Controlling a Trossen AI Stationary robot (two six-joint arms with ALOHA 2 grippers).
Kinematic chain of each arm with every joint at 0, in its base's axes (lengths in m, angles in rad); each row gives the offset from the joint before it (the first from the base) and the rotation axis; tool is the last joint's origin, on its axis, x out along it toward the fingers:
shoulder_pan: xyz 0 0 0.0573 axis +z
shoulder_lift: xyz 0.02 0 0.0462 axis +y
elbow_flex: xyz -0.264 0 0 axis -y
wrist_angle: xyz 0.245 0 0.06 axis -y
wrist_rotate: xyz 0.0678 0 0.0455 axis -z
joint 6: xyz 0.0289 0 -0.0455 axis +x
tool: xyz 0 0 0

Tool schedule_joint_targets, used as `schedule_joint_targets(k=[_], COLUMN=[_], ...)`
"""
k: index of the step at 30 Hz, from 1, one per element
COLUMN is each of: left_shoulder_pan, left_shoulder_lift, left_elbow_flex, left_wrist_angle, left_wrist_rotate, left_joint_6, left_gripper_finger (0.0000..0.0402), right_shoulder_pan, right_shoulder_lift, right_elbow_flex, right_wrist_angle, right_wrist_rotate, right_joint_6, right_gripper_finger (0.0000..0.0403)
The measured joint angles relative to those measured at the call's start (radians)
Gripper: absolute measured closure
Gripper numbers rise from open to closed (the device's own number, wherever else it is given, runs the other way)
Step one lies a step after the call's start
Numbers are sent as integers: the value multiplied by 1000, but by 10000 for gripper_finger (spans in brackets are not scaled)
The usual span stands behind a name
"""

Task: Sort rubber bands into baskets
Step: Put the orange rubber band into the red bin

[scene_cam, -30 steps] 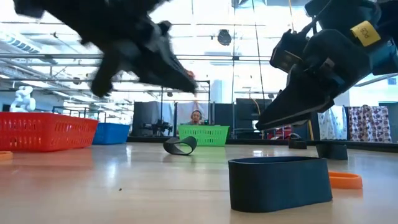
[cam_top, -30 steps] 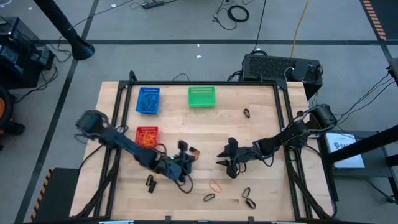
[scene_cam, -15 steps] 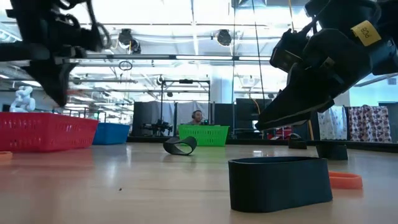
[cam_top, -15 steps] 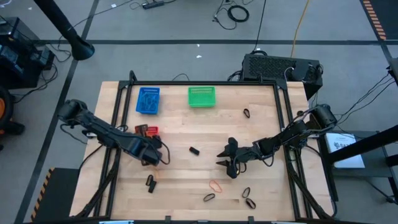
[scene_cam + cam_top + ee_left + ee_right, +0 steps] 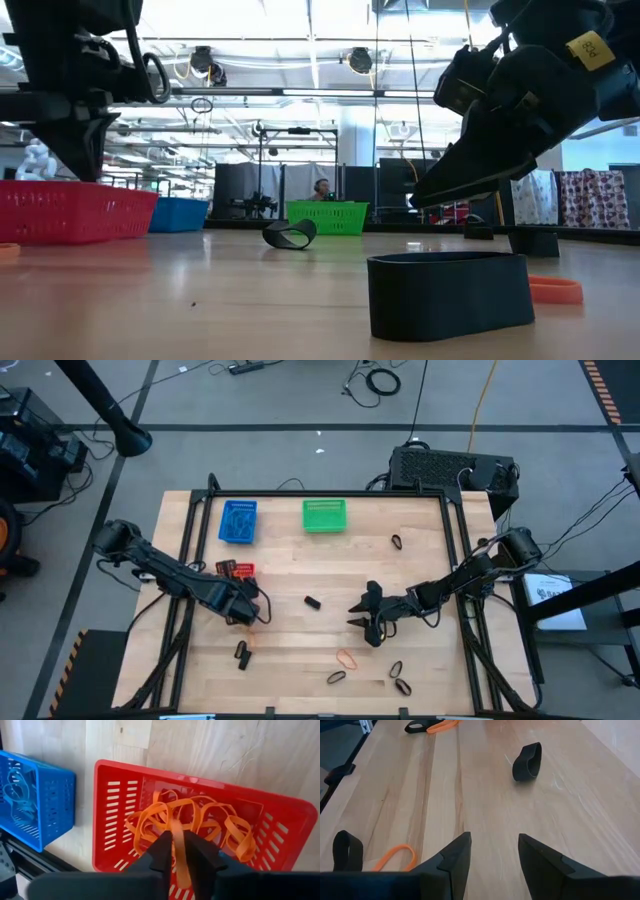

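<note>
My left gripper (image 5: 243, 610) hangs over the red basket (image 5: 120, 820), which holds several orange rubber bands (image 5: 210, 817). Its fingers are shut on one more orange rubber band (image 5: 176, 832). The blue basket (image 5: 238, 521) holds blue bands, and the green basket (image 5: 324, 515) stands to its right at the far edge. My right gripper (image 5: 492, 850) waits open and low over the table's middle right. A black band (image 5: 527, 761) stands on edge on the wood ahead of it. My left gripper pinches the orange band (image 5: 178, 851) between its two fingers. The fingers slant steeply down from above over the basket's near side. The strip runs along the gap between them, above the bands lying in the basket. Its other end is hidden by the fingers.
Loose bands lie on the near part of the table: an orange one (image 5: 347, 658), black ones (image 5: 241, 652) (image 5: 336, 677) (image 5: 401, 686), and a black one (image 5: 397, 542) at the far right. A big black band (image 5: 448, 290) stands close to the low camera.
My left gripper has swung from the table's middle toward the left edge to the red basket, tipping from nearly level to steeply downward and rolling, then held almost still. A black band on the table's middle has come into view where it was.
</note>
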Motion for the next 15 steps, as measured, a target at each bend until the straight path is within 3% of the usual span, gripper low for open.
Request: schedule_joint_targets(k=[7,15], left_shoulder_pan=[0,0], left_shoulder_lift=[0,0], left_elbow_flex=[0,0], left_wrist_angle=[-5,-16], left_wrist_rotate=[0,13], left_joint_6=[25,14], left_gripper_finger=[286,278], right_shoulder_pan=[0,0], right_shoulder_lift=[0,0], right_elbow_flex=[0,0], right_wrist_angle=[0,0], right_wrist_rotate=[0,0], right_joint_6=[0,-21], right_gripper_finger=[245,245])
